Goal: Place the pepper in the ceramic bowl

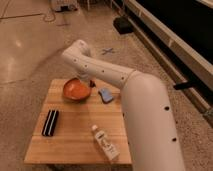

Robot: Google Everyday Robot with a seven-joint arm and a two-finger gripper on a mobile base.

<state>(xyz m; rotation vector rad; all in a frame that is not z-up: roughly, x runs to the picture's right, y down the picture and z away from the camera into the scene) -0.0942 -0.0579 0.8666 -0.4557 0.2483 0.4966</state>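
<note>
1. While the white arm (117, 80) is reaching across from the right, its tool (84, 80) is hanging at the far side of the wooden surface (80, 130), just above the far rim of the ceramic bowl (76, 90).
2. Standing here, I cannot tell how the tool is set, since the wrist is covering it.
3. A dark reddish bit is showing right under the wrist by the bowl's far edge, but I cannot tell whether that is the pepper; the pepper is not plainly showing anywhere on the surface.
4. The ceramic bowl is sitting near the far left part of the surface, its orange-red inside facing up and its rim looking darker.
5. A small blue object (105, 94) is lying just beside the bowl on its right, close to the arm.
6. A flat black object (50, 123) is lying on the left side of the surface, nearer to me than the bowl and well apart from it.
7. A white bottle (105, 143) is lying on its side near the middle of the front edge of the surface, its cap end pointing toward the far left.
8. The arm's thick lower section is filling the right foreground, covering the surface's right corner.
</note>
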